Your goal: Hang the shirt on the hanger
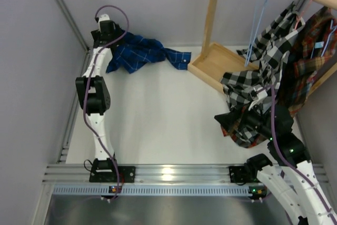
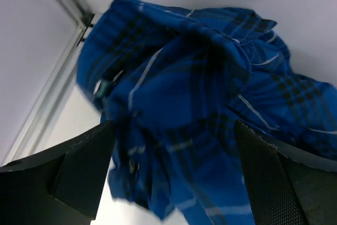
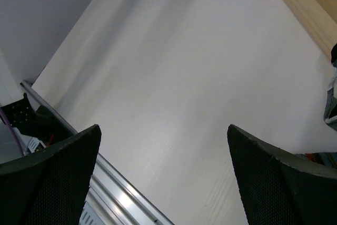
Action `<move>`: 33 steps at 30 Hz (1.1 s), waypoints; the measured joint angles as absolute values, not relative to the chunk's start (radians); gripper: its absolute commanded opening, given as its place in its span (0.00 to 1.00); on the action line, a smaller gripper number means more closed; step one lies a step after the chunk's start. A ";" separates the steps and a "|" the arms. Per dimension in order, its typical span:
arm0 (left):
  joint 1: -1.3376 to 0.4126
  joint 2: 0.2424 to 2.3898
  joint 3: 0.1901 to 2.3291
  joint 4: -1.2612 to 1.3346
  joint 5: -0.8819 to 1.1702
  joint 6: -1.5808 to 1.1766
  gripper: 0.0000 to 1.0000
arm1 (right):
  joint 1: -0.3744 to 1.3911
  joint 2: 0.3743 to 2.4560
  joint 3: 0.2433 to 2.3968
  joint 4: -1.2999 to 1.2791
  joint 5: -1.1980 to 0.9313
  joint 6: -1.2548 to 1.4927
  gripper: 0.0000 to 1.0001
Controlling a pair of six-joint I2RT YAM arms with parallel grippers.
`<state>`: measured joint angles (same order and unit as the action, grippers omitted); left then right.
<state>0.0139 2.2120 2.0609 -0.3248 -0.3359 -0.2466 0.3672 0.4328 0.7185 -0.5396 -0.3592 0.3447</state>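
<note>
Dark blue plaid shirt (image 2: 200,104) is sitting bunched right between the wide-spread left jaws, so driving deeper and closing on a thick fold is looking best, while the right jaws are hanging spread over the surface (image 3: 174,77), hanger (image 1: 257,22) well apart from both.

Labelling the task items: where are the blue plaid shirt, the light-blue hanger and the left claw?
shirt (image 1: 138,52): top view, crumpled middle.
hanger (image 1: 258,25): top view, wire side.
left claw (image 2: 172,130): left wrist view, between fingertips.
</note>
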 measured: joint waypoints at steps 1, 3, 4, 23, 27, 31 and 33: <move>0.017 2.255 2.097 -0.305 -0.327 -0.213 0.97 | 0.367 0.435 0.710 -0.538 -0.364 0.345 0.99; 0.019 2.331 2.152 -0.285 -0.310 -0.154 0.93 | 0.368 0.443 0.701 -0.532 -0.373 0.344 0.99; 0.020 2.365 2.176 -0.280 -0.302 -0.131 0.91 | 0.368 0.450 0.698 -0.527 -0.378 0.345 0.99; -0.321 1.731 1.615 -0.247 -0.357 -0.243 0.00 | 0.370 0.574 0.651 -0.344 -0.416 0.405 0.99; -0.685 1.390 1.338 -0.158 -0.418 -0.345 0.00 | 0.371 0.604 0.704 -0.337 -0.449 0.413 1.00; -0.902 1.235 1.069 -0.088 -0.469 -0.434 0.19 | 0.371 0.633 0.784 -0.340 -0.471 0.399 0.99; -0.988 1.234 0.942 -0.050 -0.476 -0.463 0.61 | 0.371 0.638 0.818 -0.349 -0.457 0.384 0.99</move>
<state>-0.9878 1.2339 0.9421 -0.0502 -0.4763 -0.4633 0.3714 0.6380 0.8185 -0.3489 -0.4572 0.3843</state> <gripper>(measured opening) 0.271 0.993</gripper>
